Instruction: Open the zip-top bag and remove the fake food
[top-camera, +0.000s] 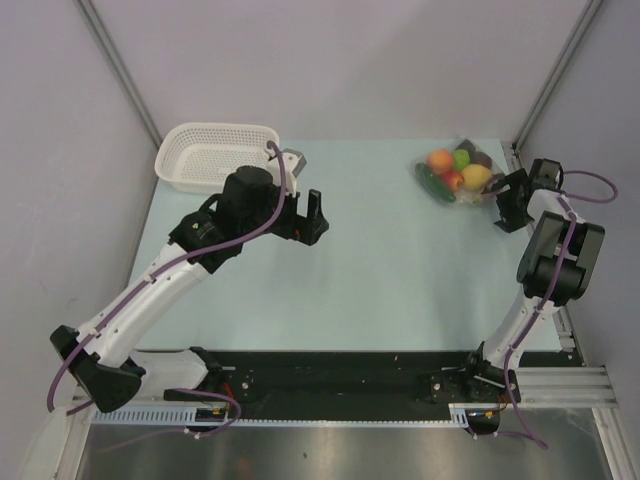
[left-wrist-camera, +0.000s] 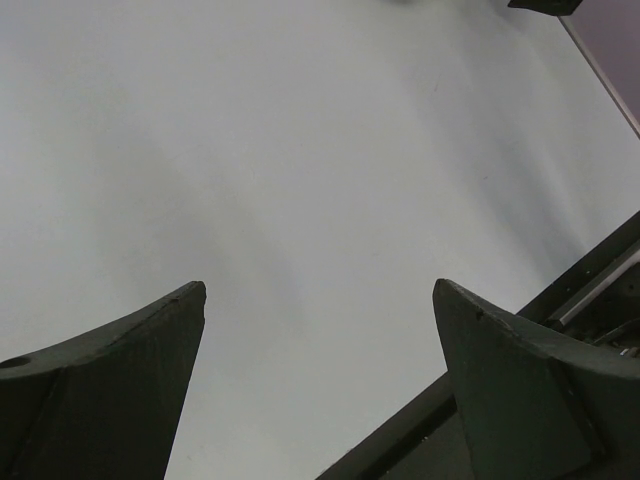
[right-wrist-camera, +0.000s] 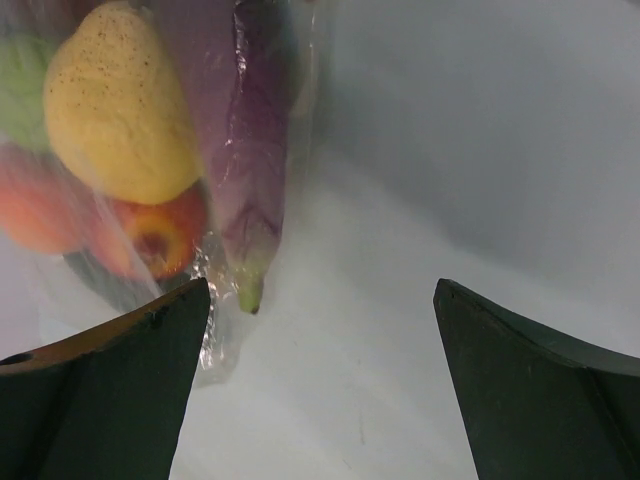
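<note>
Right gripper (right-wrist-camera: 320, 300): jaws wide apart, nothing held. Zip-top bag (right-wrist-camera: 240, 180) lies just ahead of one finger, fake food (right-wrist-camera: 115, 110) inside; contact unclear. Left gripper (left-wrist-camera: 320, 300): likewise spread, empty, above table (left-wrist-camera: 300, 150), well apart from bag.

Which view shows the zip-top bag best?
Top external: the whole zip-top bag shows, with the fake food inside. Right wrist is closer but blurred and crops it at the frame's left. Left wrist shows none of it.
</note>
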